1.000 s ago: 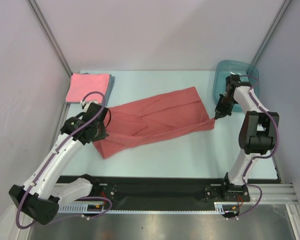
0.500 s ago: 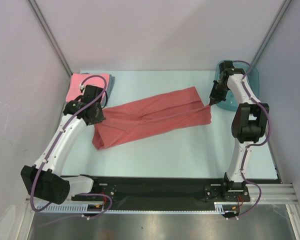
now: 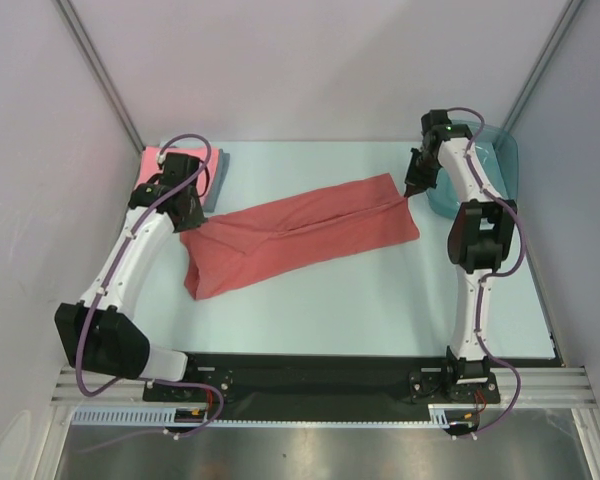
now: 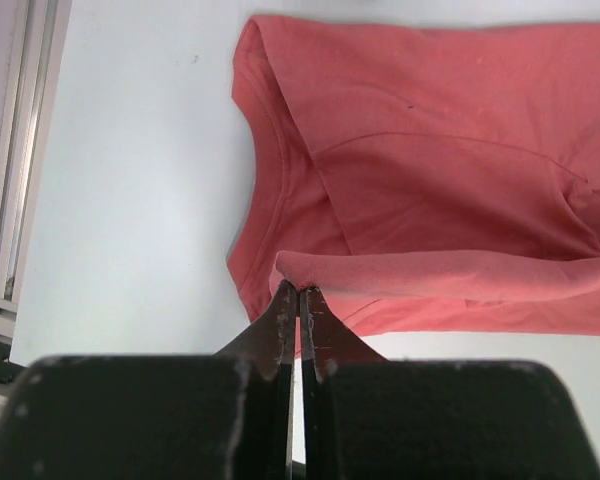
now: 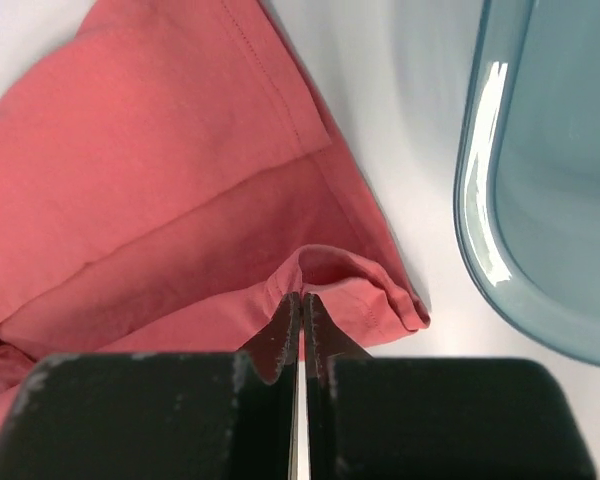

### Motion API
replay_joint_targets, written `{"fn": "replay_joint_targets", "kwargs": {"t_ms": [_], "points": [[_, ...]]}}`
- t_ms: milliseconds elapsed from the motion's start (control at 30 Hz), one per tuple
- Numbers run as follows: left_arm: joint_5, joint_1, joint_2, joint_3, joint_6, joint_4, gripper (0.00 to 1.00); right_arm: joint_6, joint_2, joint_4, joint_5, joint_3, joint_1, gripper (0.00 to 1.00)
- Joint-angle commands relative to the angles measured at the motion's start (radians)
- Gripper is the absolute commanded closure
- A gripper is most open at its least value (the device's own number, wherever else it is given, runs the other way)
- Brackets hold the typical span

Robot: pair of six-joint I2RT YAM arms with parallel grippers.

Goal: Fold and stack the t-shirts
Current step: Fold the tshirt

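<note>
A brick-red t-shirt (image 3: pixel 300 235) lies stretched slantwise across the middle of the table, folded lengthwise. My left gripper (image 3: pixel 188 225) is shut on a raised fold at its left end; the left wrist view shows the tips (image 4: pixel 298 292) pinching the cloth (image 4: pixel 440 170). At the shirt's right end my right gripper (image 3: pixel 409 193) is shut on a bunched hem, its tips (image 5: pixel 300 298) closed on red fabric (image 5: pixel 150 170). A folded pink t-shirt (image 3: pixel 156 157) sits at the far left, partly hidden by my left arm. A grey-blue edge (image 3: pixel 220 168) shows beside it.
A teal translucent tub (image 3: pixel 490 165) stands at the far right corner, close to my right gripper; its rim (image 5: pixel 475 200) curves just right of the held hem. Walls close in the table on the left, back and right.
Both grippers have moved toward the far side of the table, carrying the shirt's near edge with them. The shirt now lies narrower and further back.
</note>
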Motion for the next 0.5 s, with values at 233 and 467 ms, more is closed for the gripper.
{"fn": "replay_joint_targets", "kwargs": {"t_ms": [233, 467], "points": [[0.028, 0.018, 0.086, 0.044, 0.037, 0.071, 1.00, -0.009, 0.085, 0.001, -0.017, 0.090, 0.004, 1.00], [0.013, 0.026, 0.133, 0.053, 0.053, 0.086, 1.00, -0.009, 0.136, -0.002, -0.018, 0.144, 0.007, 1.00]]}}
